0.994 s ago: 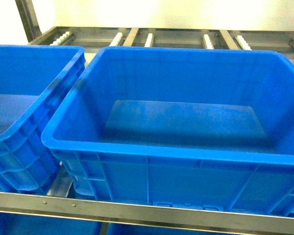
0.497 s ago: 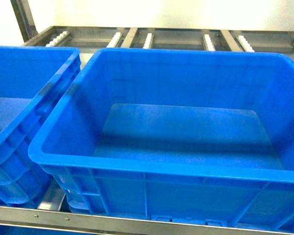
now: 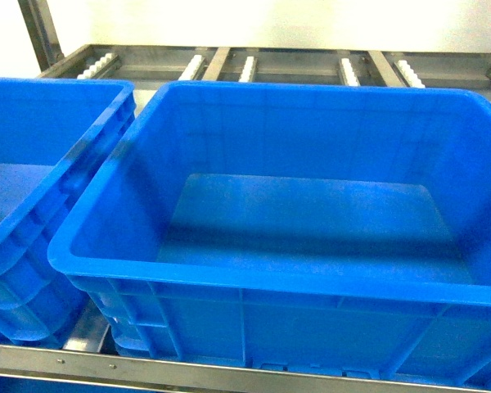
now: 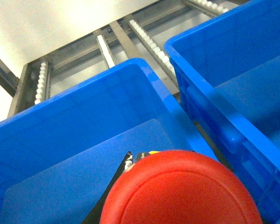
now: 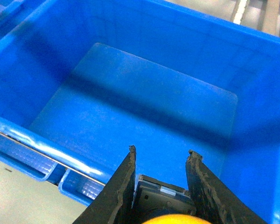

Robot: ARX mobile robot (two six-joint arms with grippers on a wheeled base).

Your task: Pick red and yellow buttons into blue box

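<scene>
The red button (image 4: 182,191) fills the bottom of the left wrist view, cap toward the camera. My left gripper (image 4: 149,157) is shut on it, with only one black fingertip (image 4: 127,161) showing past the cap. It hangs over the left-hand crate (image 4: 74,121), beside the blue box (image 4: 210,60). My right gripper (image 5: 162,151) is shut on the yellow button (image 5: 162,198), whose black body sits between the fingers with the yellow cap at the frame's bottom edge. It is above the near wall of the blue box (image 5: 144,32). The blue box (image 3: 254,282) holds nothing in the head view, and neither gripper shows there.
A second blue crate (image 3: 33,164) stands close against the box's left side. Both rest on a steel roller rack (image 3: 250,65) with a metal front rail (image 3: 229,372). A pale wall lies behind.
Between a second and half a second ago the head view shifted, so the crates sit a little further left and lower. My right gripper has moved up and sideways.
</scene>
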